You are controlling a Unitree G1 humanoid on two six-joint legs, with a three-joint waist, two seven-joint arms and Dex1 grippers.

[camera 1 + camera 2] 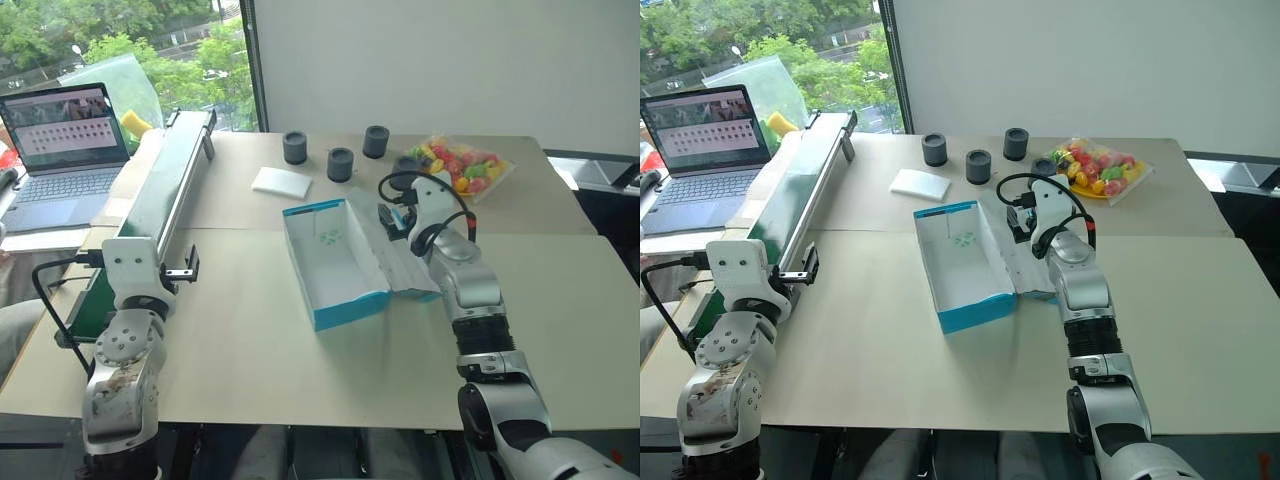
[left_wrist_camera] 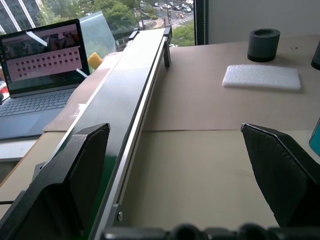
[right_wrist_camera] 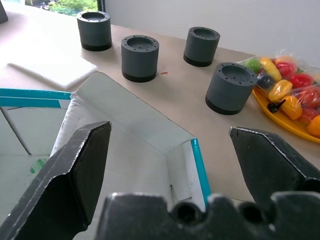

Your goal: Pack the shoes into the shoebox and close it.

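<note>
One blue cardboard shoebox (image 1: 335,262), white inside, lies open at mid-table with its long axis running away from the robot and its lid (image 3: 145,135) folded flat toward the right gripper (image 3: 170,150), whose black fingers gape wide and empty just above that lid.

Open shoebox on the table

The bright blue shoebox (image 1: 335,262) lay near the table's middle, its white inside bare and showing a small green mark; its hinged lid was folded out flat to the robot's right.
</note>
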